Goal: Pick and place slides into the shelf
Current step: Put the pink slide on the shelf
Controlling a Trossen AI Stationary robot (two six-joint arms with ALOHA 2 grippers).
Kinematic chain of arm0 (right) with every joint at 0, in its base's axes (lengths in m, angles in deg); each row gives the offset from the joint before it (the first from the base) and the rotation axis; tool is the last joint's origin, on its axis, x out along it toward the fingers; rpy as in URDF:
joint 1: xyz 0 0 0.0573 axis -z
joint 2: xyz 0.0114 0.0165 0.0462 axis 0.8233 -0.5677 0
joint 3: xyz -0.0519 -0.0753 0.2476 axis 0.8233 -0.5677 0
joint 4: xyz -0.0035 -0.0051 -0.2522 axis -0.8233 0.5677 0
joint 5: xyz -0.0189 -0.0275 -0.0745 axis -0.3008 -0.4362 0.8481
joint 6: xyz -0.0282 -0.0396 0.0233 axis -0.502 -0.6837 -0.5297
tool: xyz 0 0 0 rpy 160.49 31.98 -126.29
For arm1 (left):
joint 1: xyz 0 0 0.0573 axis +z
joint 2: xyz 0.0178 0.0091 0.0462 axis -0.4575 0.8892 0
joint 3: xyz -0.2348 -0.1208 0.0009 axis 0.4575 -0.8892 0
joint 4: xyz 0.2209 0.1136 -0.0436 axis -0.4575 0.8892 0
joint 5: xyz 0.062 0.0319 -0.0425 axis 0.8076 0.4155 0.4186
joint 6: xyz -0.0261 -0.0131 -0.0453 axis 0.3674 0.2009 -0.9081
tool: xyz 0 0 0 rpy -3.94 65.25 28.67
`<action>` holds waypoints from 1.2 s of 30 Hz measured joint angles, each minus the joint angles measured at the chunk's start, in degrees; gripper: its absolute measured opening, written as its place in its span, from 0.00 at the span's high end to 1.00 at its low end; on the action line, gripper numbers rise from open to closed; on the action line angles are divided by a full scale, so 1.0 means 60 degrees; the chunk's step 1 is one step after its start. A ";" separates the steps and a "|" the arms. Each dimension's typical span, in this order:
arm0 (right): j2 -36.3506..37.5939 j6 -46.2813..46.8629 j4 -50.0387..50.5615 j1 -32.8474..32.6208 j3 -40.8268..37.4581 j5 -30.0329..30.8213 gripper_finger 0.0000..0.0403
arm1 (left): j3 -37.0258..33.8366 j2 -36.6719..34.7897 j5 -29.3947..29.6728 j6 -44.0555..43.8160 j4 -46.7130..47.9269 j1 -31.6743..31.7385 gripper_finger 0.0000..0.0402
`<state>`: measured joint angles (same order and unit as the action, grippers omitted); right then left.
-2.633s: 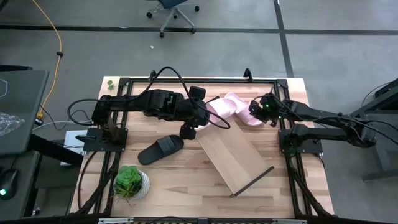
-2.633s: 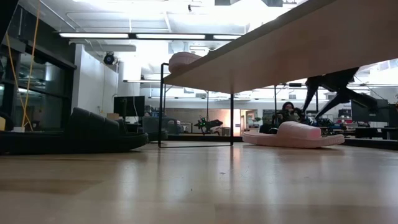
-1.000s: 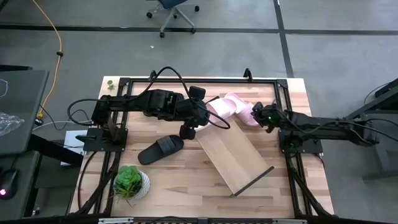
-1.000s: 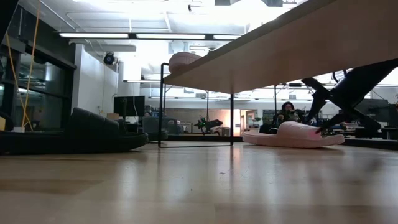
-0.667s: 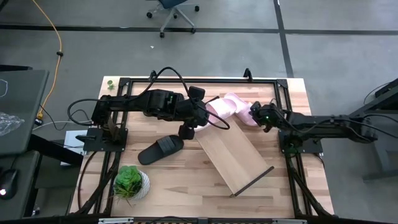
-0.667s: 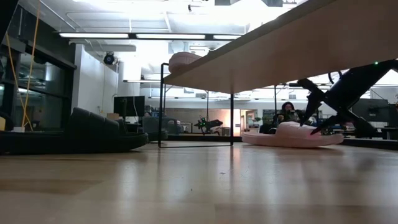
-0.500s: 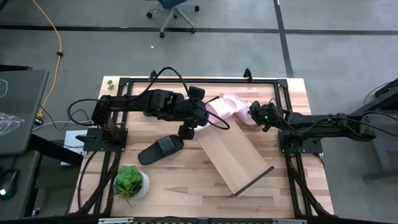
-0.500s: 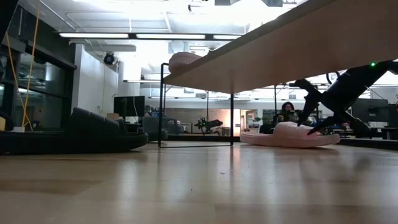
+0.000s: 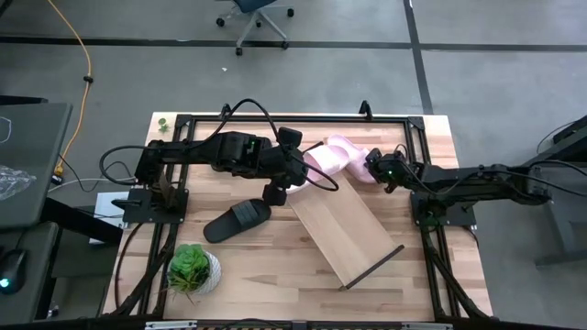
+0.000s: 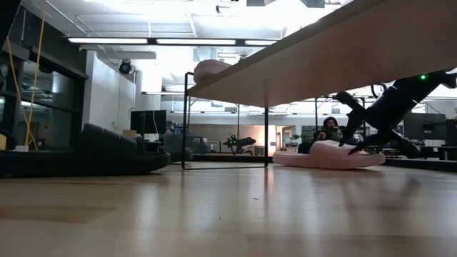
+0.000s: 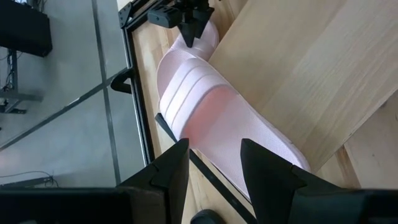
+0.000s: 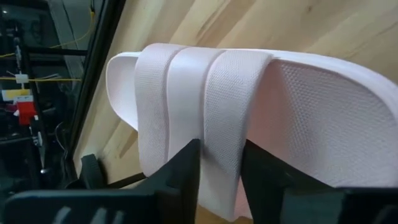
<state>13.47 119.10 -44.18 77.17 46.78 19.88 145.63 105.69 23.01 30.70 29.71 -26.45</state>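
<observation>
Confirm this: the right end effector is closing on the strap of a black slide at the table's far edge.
Not black. The right wrist view shows the right end effector gripping the strap of a pale pink slide; the black slide lies untouched nearer the plant. The rest holds.

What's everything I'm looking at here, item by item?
pink slides: two, pale pink, far middle; one on the shelf's far end, the other on the table beside it
black slide: one, black, left of the shelf
shelf: one, light wood, slanting across mid-table
potted plant: one, green, near left corner
table: one, wood
office chair: one, floor beyond the table
left claw: at the shelf slide's end
right claw: at the other pink slide's strap
</observation>
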 joint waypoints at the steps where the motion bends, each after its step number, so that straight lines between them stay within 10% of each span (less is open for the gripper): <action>1: 0.0000 0.0000 -0.0018 0.0000 0.0000 0.0007 0.80 | 0.0000 0.0000 0.0000 -0.0003 -0.0004 0.0000 0.67; 12: 0.0011 -0.0004 -0.0208 -0.0003 0.0000 0.0414 0.99 | 0.0000 0.0000 0.0109 -0.0033 0.0018 0.0000 0.67; 36: 0.0289 -0.0581 -0.1236 -0.0007 -0.0004 0.0505 1.00 | 0.0000 0.0004 0.0113 -0.0062 0.0146 0.0000 0.67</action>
<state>15.21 115.61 -51.59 77.13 46.76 22.91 145.63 105.71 23.69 30.33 30.59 -26.45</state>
